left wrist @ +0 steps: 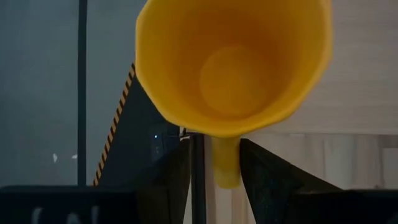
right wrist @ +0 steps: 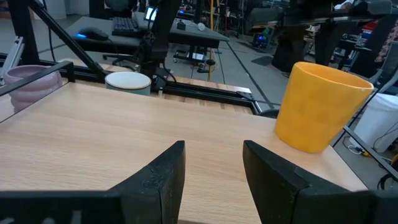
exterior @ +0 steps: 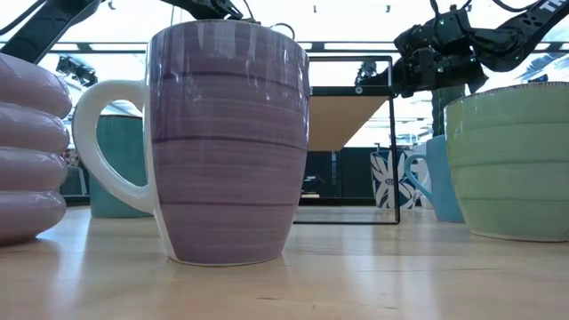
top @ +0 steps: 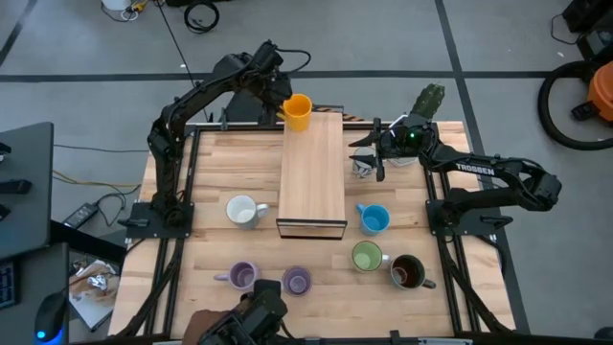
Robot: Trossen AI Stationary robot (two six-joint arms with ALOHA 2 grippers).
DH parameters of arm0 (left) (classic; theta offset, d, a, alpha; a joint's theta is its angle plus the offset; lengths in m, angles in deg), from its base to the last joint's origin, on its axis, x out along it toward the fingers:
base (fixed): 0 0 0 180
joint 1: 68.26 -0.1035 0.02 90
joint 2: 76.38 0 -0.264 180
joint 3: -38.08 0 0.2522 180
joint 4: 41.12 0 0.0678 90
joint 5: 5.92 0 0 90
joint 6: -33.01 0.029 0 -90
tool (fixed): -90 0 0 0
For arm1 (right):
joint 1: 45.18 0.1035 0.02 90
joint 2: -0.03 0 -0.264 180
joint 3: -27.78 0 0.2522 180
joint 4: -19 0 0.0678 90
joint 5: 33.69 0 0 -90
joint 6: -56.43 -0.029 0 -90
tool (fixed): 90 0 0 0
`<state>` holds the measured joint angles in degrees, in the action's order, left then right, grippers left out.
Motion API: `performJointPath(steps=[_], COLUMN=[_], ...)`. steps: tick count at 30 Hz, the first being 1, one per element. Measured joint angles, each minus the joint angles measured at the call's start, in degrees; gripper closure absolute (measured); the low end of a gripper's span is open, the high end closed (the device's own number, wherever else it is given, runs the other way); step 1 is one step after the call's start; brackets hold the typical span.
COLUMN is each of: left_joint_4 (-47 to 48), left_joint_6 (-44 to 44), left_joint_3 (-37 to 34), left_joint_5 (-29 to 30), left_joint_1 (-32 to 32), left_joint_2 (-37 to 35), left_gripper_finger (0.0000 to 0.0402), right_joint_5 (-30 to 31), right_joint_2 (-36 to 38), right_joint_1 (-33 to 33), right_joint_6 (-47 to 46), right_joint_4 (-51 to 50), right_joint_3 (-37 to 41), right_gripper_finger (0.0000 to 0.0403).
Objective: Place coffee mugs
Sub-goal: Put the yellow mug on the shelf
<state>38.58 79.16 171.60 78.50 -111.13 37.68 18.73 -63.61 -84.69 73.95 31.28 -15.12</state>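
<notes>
1. You have one mug up: the orange mug (top: 297, 111) stands on the far left corner of the shelf (top: 312, 177), the raised wooden board down the middle of the table (top: 211, 168).
2. Your left gripper (left wrist: 214, 177) sits just left of that mug. Its fingers (left wrist: 171, 177) are spread to either side of the handle, with a gap showing on one side only, so you are not pinching it. Judged from this, the mug is set down and being let go.
3. Your right gripper (right wrist: 213, 171) hovers just off the shelf's right side, fingers parted and holding nothing. The patterned mug (top: 363, 167) stands on the table just right of the shelf, below that arm.
4. Seven mugs are left on the table, none on the shelf:
   - the white mug (top: 243, 211), left of the shelf;
   - the blue mug (top: 374, 219), right of the shelf;
   - the green mug (top: 367, 257) and brown mug (top: 407, 272), near and right of the shelf's near end;
   - the two purple mugs (top: 241, 277), near and left of that end;
   - the patterned one.
5. So you are early in the job: one of eight placed.
</notes>
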Motion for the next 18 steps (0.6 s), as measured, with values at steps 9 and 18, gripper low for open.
performJointPath(steps=[9, 18], left_joint_4=[-1.6, -4.4], left_joint_6=[-0.6, -5.2], left_joint_3=[0.0, 0.0], left_joint_5=[1.7, -2.1], left_joint_1=[1.2, 0.8], left_joint_2=[-0.3, -2.7], left_gripper_finger=[0.0258, 0.0234], right_joint_5=[0.0, 0.0], right_joint_2=[0.0, 0.0], right_joint_1=[0.0, 0.1], right_joint_6=[0.0, 0.0], right_joint_4=[0.0, 0.0], right_joint_3=[0.0, 0.0], right_gripper_finger=[0.0235, 0.0235])
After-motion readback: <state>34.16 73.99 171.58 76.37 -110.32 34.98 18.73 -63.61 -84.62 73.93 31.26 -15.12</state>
